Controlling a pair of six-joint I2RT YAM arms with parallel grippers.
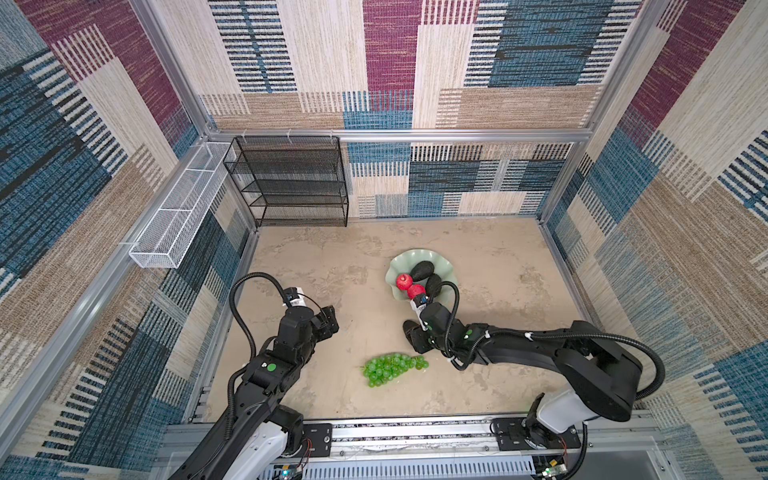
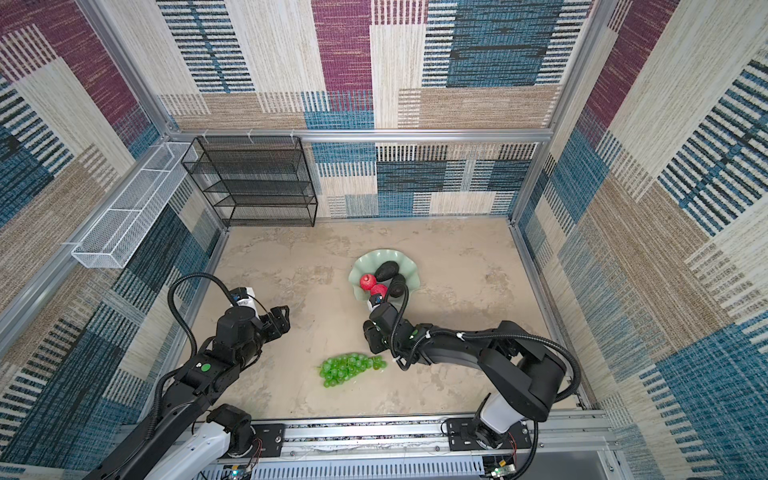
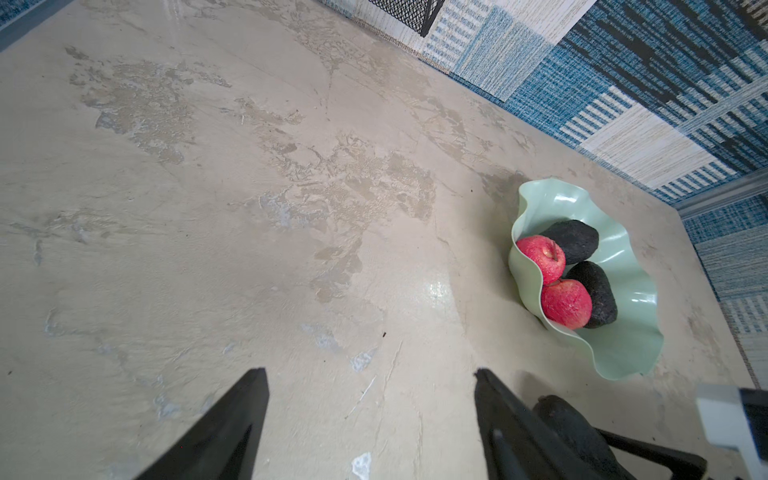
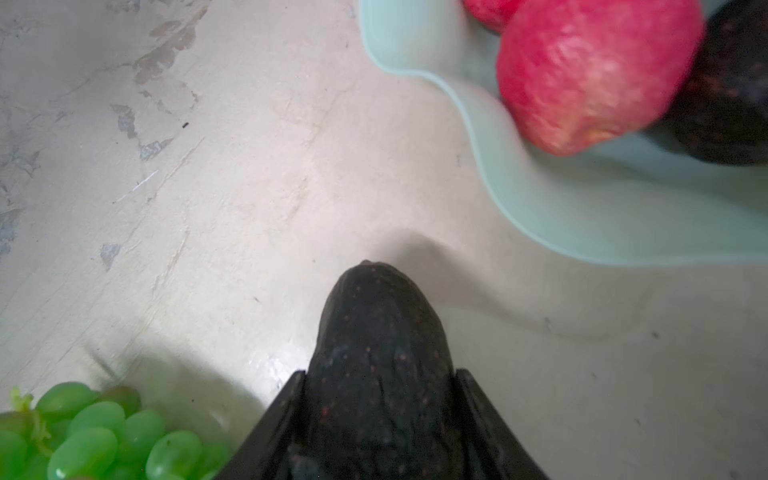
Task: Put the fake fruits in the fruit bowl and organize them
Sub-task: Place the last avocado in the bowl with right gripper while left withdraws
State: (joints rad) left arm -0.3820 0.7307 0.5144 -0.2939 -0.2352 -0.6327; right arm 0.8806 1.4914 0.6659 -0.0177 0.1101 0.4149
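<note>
Because the right gripper (image 4: 380,374) is clamped on both flanks of the loose avocado (image 4: 380,320) with its narrow tip poking ahead, it looks set for a nose-first drop. Just ahead of the claw sits the fruit bowl (image 4: 582,216), with two apples (image 4: 590,70) and two avocados (image 1: 422,270) crowded toward the claw's side. The grapes (image 4: 83,436) lie on the table close beside the claw, while the left gripper (image 3: 370,372) hangs spread and empty, well apart.
</note>
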